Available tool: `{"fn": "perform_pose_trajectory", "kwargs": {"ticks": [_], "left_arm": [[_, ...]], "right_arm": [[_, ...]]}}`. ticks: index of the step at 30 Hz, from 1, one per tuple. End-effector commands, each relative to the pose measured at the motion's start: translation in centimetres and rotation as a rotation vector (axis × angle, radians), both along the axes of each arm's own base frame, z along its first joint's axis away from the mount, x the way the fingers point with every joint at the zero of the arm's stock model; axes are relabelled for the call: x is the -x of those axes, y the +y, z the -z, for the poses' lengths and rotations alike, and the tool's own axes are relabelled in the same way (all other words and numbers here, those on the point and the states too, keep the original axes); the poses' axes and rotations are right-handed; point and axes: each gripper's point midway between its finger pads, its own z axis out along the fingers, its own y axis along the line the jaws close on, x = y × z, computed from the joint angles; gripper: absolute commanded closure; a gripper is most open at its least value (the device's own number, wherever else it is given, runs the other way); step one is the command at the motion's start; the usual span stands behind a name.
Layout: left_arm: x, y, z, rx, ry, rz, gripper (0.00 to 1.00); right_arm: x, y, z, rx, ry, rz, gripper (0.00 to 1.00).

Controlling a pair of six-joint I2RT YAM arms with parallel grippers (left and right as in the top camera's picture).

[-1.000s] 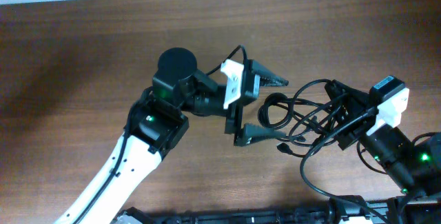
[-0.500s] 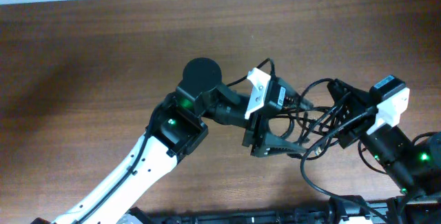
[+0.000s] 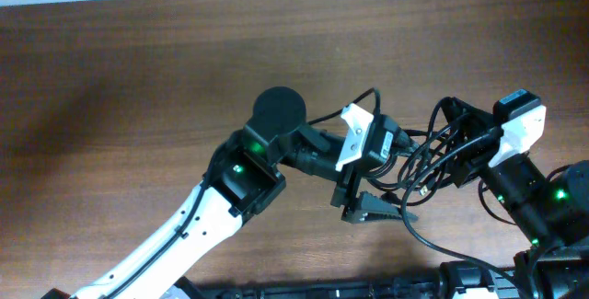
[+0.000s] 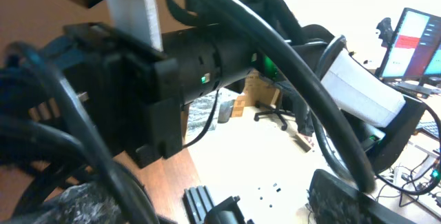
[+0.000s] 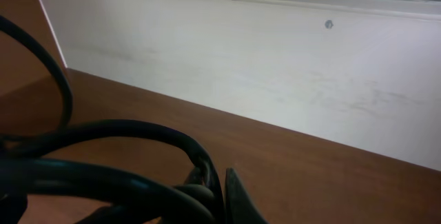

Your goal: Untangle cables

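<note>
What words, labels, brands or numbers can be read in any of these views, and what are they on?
No text is legible anywhere.
Monitor, left wrist view: red and white screen content, too blurred to read.
Left arm and right arm, overhead view: no lettering shows, only green lights.
White panel, right wrist view: one small round mark, no text.

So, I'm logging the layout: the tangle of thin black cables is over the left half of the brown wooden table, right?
Not the left: the tangle of thin black cables is over the right half of the brown wooden table, per the overhead view.
</note>
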Motion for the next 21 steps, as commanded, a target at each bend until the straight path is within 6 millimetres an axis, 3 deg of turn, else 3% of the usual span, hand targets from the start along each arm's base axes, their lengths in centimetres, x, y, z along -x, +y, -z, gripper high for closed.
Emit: {"fn": "perform_pose_trajectory", "kwargs": {"ticks": [1,5,14,16,19,21], "left_arm": [[-0.2,-0.4,-0.4,0.013,-0.012,-0.024,0.13],[-0.9,-0.9,-0.1,0.006,-0.004,-0.059,0.13],[-2.5,-1.7,0.8,-0.015,0.016,-0.131,0.13],[-2.5,-1.7,0.7,-0.009,0.011,-0.130,0.24],[-2.2,-1.7,0.7,-0.010,0.012,-0.121,0.67],[-1.7,-1.9,0.7,-0.009,0.011,-0.108,0.79]], "right_arm": [[0.3,0.5,-0.7,-0.012,-0.017,-0.032,0.96],[0.8,1.5,-0.9,-0.020,-0.023,-0.095,0.96],[0.8,1.5,-0.9,-0.020,-0.023,-0.099,0.96],[0.8,1.5,-0.9,-0.020,-0.023,-0.099,0.96],[0.8,1.5,-0.9,-0.020,-0.023,-0.099,0.96],[0.8,1.5,-0.9,-0.020,-0.023,-0.099,0.96]]}}
